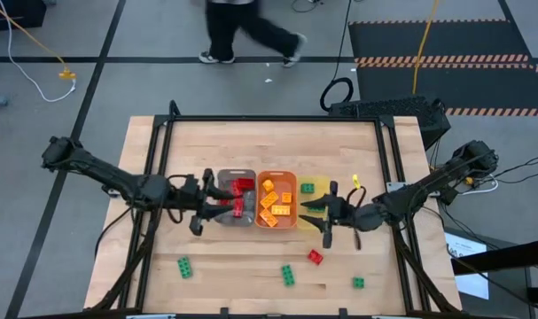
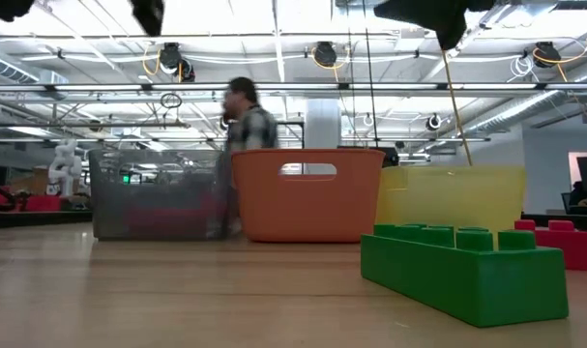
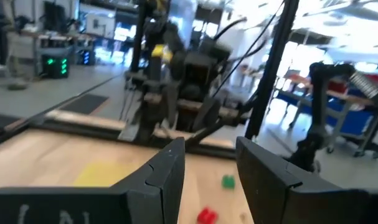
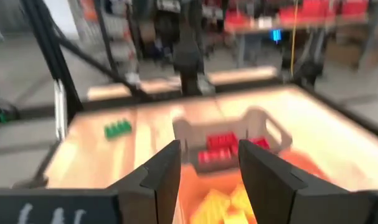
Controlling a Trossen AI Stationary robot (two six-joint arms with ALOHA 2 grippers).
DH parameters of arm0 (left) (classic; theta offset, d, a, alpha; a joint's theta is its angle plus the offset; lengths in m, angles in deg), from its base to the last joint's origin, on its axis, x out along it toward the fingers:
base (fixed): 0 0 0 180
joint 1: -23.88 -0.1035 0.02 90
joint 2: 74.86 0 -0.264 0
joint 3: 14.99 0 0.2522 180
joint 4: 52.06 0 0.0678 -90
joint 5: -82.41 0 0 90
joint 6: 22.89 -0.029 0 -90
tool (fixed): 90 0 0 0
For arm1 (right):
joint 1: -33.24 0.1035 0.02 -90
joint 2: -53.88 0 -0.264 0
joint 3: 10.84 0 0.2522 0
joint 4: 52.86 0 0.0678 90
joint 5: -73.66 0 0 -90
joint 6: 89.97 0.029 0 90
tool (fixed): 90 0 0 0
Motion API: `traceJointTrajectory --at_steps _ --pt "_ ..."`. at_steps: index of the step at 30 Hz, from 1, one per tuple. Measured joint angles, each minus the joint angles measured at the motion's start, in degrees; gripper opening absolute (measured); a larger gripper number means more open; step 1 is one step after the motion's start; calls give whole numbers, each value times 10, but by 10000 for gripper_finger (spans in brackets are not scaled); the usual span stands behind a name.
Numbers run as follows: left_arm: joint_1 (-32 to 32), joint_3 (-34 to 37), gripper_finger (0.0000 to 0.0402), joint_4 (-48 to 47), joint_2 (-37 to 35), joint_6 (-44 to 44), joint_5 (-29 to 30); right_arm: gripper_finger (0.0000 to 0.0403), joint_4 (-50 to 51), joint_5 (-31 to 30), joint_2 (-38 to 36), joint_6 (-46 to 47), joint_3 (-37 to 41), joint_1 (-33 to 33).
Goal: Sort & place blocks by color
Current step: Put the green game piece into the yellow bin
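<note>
Three trays stand side by side mid-table. The grey tray (image 1: 236, 182) holds red blocks (image 4: 221, 144). The orange tray (image 1: 276, 177) holds several orange and yellow blocks (image 1: 273, 206). The yellow tray (image 1: 309, 198) has two green blocks (image 1: 307, 188). My left gripper (image 1: 222, 200) hovers level over the grey tray, open and empty (image 3: 210, 149). My right gripper (image 1: 306, 213) hovers over the yellow tray, open and empty (image 4: 208, 152), pointing across the trays. Loose blocks lie flat on the table: green ones (image 1: 184, 266) (image 1: 288, 275) (image 1: 358, 283) and a red one (image 1: 315, 257).
A black frame (image 1: 277, 119) borders the wooden table. In the low view a green block (image 2: 464, 269) and a red block (image 2: 564, 242) lie close to the camera, in front of the trays. A person (image 1: 246, 31) walks past beyond the far edge. Bare wood lies at the near left.
</note>
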Motion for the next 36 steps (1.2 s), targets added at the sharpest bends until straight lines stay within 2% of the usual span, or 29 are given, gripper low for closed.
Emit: traceJointTrajectory --at_steps 6,10,15,19,24,28,32,36 --pt "36 23 143 -30 -13 0 31 153 282 16 16 84 -137 1" --pt "54 23 143 -64 -13 4 46 153 441 61 54 145 -237 -6" --pt "79 24 143 -88 -13 4 62 153 586 180 147 209 -352 -11" --pt "93 24 143 -90 -13 0 71 153 685 304 227 249 -424 -10" --pt "105 24 143 -91 -14 -5 75 153 785 463 286 360 -447 2" --pt "104 24 143 -91 -15 -12 77 153 890 540 306 497 -447 33" --pt "105 24 143 -90 -21 -19 77 153 951 567 309 639 -444 70" --pt "105 24 143 -89 -30 -25 77 153 939 545 309 768 -424 99"
